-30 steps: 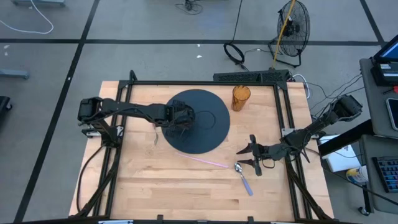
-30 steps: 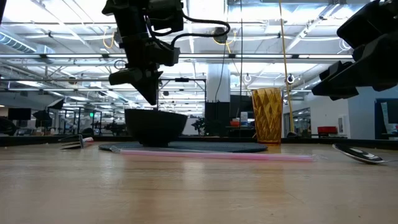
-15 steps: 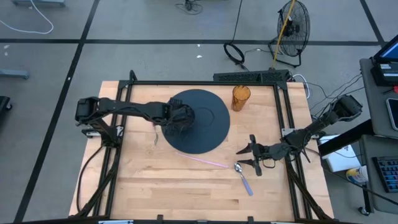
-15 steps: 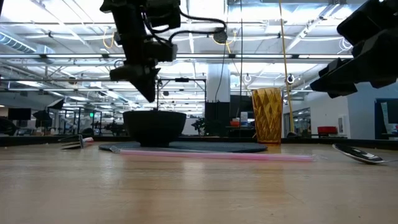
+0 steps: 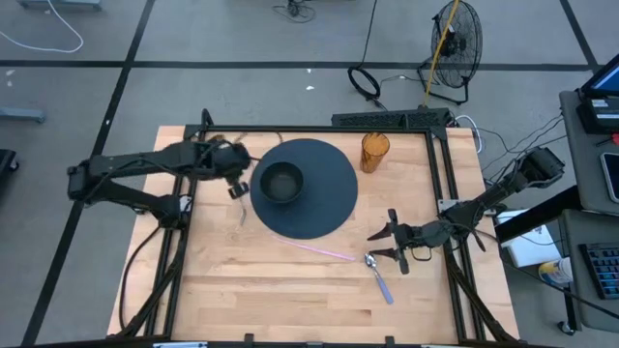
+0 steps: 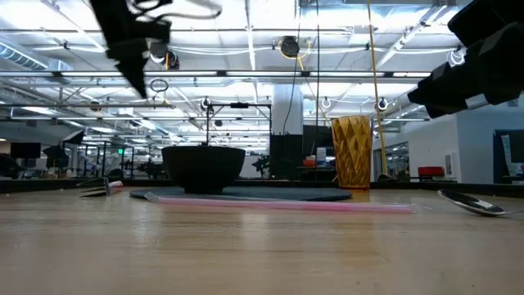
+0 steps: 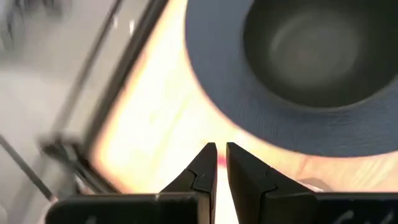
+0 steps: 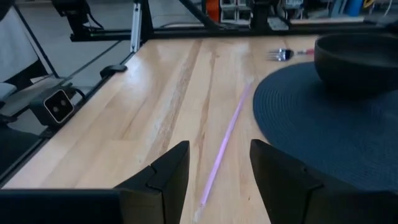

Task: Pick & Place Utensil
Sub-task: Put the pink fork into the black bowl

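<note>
Left gripper (image 5: 235, 184) hangs just off the round dark placemat's (image 5: 329, 208) left edge, fingers nearly pressed together, empty. Right gripper (image 5: 390, 244) sits spread beside the purple-handled metal spoon (image 5: 377, 275), bare wood around.

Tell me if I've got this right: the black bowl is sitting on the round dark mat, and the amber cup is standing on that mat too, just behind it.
Not quite. The black bowl does sit on the round dark mat, but the high view shows the amber cup standing on the bare wooden table, just off the mat's edge, near the table's back rail.
</note>
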You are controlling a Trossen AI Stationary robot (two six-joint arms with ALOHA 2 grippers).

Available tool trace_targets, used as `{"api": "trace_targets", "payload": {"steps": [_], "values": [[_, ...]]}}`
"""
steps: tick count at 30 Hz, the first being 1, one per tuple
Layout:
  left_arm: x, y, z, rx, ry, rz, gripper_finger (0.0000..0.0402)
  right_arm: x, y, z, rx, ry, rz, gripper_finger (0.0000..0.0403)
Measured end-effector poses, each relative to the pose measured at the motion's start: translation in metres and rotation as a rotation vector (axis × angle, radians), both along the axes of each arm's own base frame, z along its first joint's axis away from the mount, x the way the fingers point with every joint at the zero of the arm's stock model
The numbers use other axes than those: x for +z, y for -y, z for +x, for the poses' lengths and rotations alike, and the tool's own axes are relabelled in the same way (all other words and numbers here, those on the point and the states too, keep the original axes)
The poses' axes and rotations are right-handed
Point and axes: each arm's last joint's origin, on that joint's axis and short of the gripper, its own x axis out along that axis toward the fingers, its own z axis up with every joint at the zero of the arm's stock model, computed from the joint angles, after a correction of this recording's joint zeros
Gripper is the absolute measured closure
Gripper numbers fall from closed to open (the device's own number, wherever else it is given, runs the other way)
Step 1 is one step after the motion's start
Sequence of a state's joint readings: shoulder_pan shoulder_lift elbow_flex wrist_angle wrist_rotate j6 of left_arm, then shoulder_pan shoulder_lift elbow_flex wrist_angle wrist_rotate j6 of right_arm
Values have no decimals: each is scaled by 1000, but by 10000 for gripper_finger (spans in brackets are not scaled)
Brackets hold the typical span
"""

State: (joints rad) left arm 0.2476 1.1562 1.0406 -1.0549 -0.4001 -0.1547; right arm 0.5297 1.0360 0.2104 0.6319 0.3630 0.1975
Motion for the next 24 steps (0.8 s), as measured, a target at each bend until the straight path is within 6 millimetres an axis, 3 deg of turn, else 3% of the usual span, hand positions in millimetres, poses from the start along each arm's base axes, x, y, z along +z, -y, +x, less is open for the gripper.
{"api": "trace_targets", "payload": {"steps": [8, 13, 17, 24], "values": [[-43, -23, -25, 322, 22, -216, 359, 4, 0, -1, 7, 29, -21, 239], [-66, -38, -26, 376, 69, -311, 352, 3, 0, -1, 10, 27, -28, 239], [-76, -47, -24, 384, 116, -377, 306, 3, 0, -1, 15, 28, -36, 239], [-91, -61, -26, 548, 55, -408, 206, 3, 0, -1, 20, 30, -49, 239]]}}
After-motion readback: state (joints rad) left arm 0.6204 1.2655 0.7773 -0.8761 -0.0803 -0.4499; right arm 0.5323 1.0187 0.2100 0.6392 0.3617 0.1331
